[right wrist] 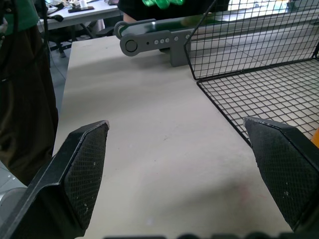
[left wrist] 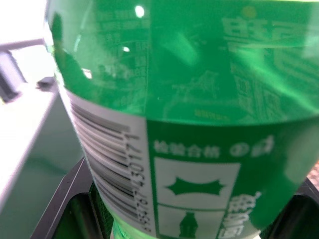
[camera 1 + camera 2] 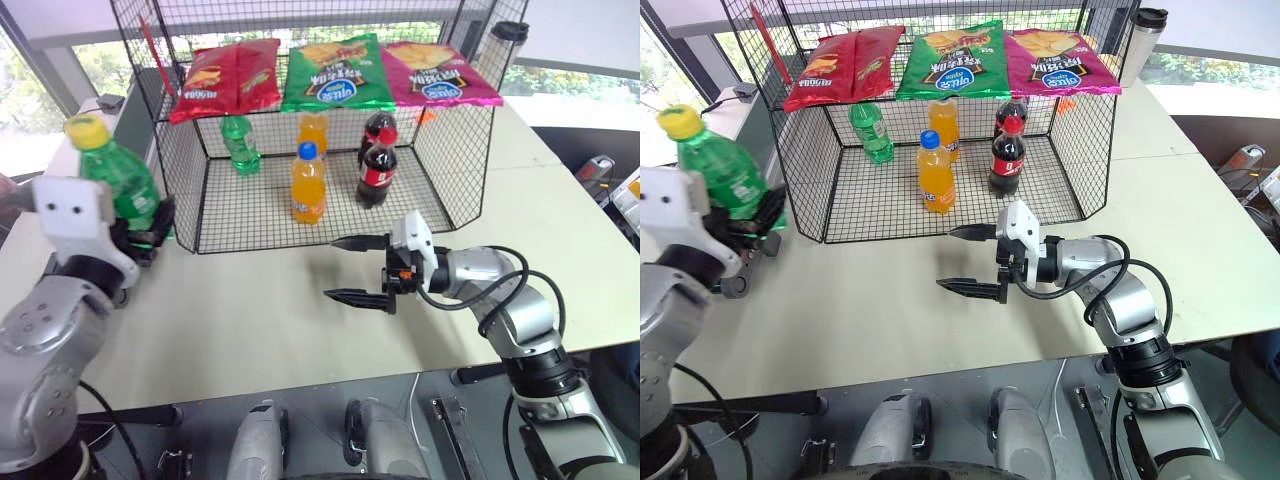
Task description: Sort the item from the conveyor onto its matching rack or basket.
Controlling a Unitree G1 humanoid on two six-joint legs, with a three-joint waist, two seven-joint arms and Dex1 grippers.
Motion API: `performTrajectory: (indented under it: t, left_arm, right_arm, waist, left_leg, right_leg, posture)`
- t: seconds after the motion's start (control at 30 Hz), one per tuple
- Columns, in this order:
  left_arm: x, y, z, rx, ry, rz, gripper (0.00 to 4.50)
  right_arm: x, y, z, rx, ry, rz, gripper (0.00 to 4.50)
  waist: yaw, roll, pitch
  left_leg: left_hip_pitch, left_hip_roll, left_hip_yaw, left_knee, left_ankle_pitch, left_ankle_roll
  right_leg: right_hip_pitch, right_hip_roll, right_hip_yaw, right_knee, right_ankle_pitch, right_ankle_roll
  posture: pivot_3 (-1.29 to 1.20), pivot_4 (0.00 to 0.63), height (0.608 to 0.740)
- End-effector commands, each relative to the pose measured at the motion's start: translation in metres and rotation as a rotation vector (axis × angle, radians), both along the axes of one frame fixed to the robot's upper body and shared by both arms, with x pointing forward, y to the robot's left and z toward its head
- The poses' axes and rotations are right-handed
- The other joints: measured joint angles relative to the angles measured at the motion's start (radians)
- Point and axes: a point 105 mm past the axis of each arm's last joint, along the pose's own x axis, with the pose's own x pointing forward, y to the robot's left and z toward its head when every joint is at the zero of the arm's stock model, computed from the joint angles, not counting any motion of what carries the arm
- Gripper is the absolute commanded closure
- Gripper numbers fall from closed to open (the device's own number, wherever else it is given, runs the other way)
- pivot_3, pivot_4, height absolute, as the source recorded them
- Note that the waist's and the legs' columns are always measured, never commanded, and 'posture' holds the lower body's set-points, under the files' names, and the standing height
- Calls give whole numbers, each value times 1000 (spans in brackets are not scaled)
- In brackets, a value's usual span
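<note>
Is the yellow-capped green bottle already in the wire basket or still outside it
Outside: the bottle stands upright in the left gripper, left of the basket.

My left black two-fingered gripper (image 3: 140,232): clamped, raised. My right black two-fingered gripper (image 3: 352,270): fingers spread, empty, pointing left.

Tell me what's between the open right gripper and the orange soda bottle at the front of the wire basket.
Bare tabletop, then the black wire basket's low front edge, seen in both eye views. The right gripper holds nothing; the orange soda bottle stands just inside.
</note>
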Motion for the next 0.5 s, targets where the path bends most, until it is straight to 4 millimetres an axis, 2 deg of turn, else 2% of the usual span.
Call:
performTrajectory:
  t: [0.03, 0.23, 0.5]
  left_arm:
    - [12, -16, 2, 20, -49, -36, 1742]
    - [46, -37, -11, 6, -57, -55, 1742]
    - [97, -60, -21, -10, -79, -59, 1742]
  right_arm:
    - [6, 0, 12, -2, -76, -34, 0]
    - [22, 1, 13, -5, -122, -124, 0]
    - [45, -6, 4, -75, -161, -262, 0]
  waist:
    - [0, 0, 0]
    - [1, 0, 0]
    - [0, 0, 0]
  left_leg:
    - [0, 0, 1, 0, 0, 0]
    - [0, 0, 1, 0, 0, 0]
    - [-2, 0, 2, 0, 0, 0]
  right_leg:
    - [0, 0, 0, 0, 0, 0]
    - [0, 1, 0, 0, 0, 0]
    - [-1, 0, -1, 0, 0, 1]
  posture:
    - [0, 150, 740]
    - [0, 150, 740]
    - [0, 150, 740]
